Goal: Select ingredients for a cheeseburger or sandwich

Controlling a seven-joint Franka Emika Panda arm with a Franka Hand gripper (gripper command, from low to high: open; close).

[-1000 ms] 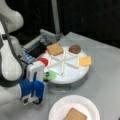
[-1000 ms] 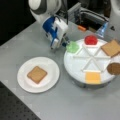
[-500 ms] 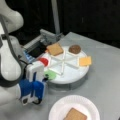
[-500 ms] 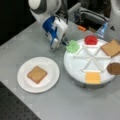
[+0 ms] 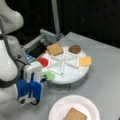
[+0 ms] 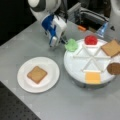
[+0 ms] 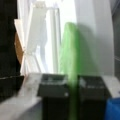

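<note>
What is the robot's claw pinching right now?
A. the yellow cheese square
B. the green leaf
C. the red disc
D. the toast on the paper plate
B: in the wrist view the green leaf runs down between the two dark fingers of the gripper, at the rim of the divided tray.

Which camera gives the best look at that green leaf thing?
A front view shows the green leaf best: whole, at the tray's edge, by the claw. In the wrist view it is a green streak between the claw's fingers. In a front view the claw partly covers it.
</note>
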